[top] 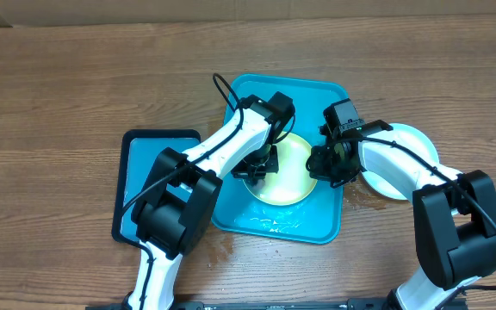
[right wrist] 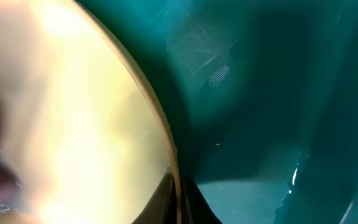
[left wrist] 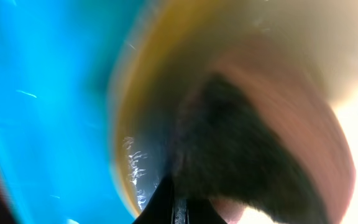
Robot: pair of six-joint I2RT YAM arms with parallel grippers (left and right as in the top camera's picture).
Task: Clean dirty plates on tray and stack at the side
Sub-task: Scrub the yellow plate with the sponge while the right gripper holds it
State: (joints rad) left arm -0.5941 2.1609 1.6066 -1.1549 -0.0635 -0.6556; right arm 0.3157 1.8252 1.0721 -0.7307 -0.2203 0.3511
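A pale yellow-green plate (top: 293,179) lies on the wet teal tray (top: 317,93). My left gripper (top: 261,164) is down on the plate's left part, shut on a dark wiping pad (left wrist: 241,143). The left wrist view is blurred and shows the plate's rim (left wrist: 138,93) and the tray (left wrist: 42,93). My right gripper (top: 330,164) is shut on the plate's right rim. In the right wrist view its fingers (right wrist: 180,202) sit on either side of the plate's edge (right wrist: 61,112), over the tray (right wrist: 278,93). A white-light blue plate (top: 412,142) lies on the table to the right, partly under the right arm.
A smaller black-rimmed blue tray (top: 140,164) lies left of the teal tray, partly under the left arm. Water wets the teal tray's front (top: 274,224) and the wooden table (top: 58,86) beside the tray's right edge.
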